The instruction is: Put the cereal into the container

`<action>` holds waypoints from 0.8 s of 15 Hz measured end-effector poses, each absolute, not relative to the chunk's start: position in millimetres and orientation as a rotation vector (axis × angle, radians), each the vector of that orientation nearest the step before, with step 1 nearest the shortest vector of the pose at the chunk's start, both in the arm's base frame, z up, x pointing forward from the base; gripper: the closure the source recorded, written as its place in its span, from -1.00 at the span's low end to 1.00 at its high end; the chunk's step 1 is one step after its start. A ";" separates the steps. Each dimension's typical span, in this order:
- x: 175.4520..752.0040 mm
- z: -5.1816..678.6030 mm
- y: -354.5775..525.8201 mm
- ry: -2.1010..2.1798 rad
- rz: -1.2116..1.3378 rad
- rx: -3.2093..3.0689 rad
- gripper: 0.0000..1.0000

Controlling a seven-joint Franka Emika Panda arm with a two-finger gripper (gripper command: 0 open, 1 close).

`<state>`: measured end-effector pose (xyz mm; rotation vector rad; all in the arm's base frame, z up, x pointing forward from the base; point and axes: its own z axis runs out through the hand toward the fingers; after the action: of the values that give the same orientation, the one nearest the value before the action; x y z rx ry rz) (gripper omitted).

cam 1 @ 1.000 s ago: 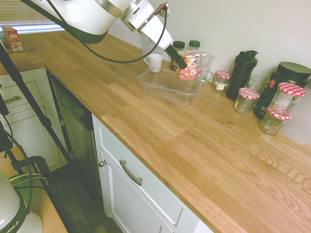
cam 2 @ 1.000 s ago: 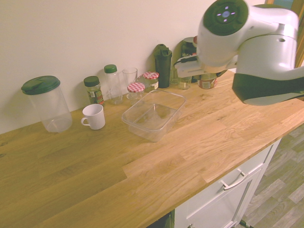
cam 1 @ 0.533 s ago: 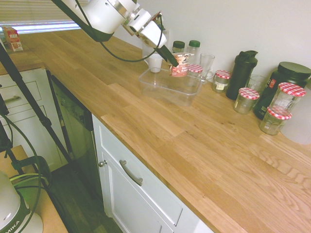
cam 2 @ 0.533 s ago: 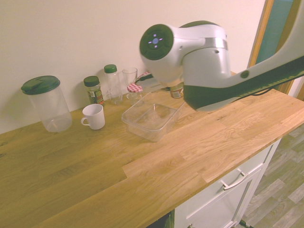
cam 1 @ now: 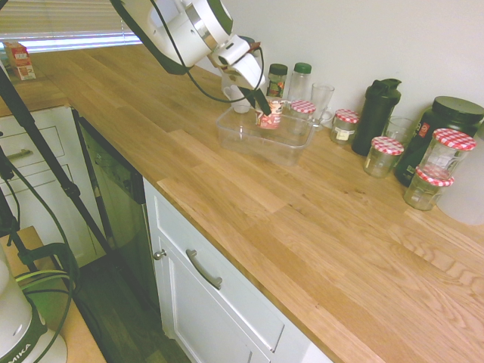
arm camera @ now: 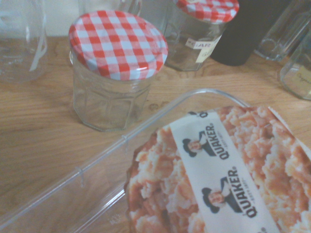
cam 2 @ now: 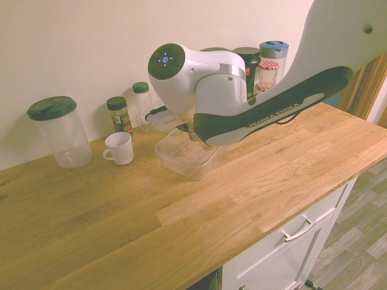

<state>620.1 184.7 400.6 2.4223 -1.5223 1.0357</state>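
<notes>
Counter: a long wooden worktop (cam 1: 249,204) runs above white cupboards, bare along its near edge.
Container: a clear plastic tub (cam 1: 249,138) sits toward the back of the worktop; in the wrist view its rim (arm camera: 146,127) curves just in front of a jar.
Gripper: the white arm's gripper (cam 1: 266,116) points steeply down over the tub, its dark fingers clamped on the cereal cup.
Cereal: the small red-and-white cup (cam 1: 273,112) hangs tilted within the tub's outline, at its far side; whether it touches the bottom cannot be told. The wrist view shows its foil lid (arm camera: 218,174) with a white Quaker strip.
Behind: a red-checked jar (arm camera: 116,68) stands just beyond the tub; a white mug (cam 2: 119,148), green-capped bottles and a drinking glass (cam 1: 321,102) line the wall.
</notes>
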 end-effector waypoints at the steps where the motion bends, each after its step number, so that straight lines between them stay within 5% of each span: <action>1: 622.8 396.8 178.3 -1.518 1.024 2.428 1.00; 8: 624.4 358.7 163.3 -1.476 0.949 2.439 1.00; 9: 625.0 356.8 163.1 -1.471 0.947 2.442 -1.00; 12: 625.6 357.5 161.9 -1.447 0.901 2.472 -1.00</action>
<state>625.6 161.9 357.5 2.4721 -1.4473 0.9014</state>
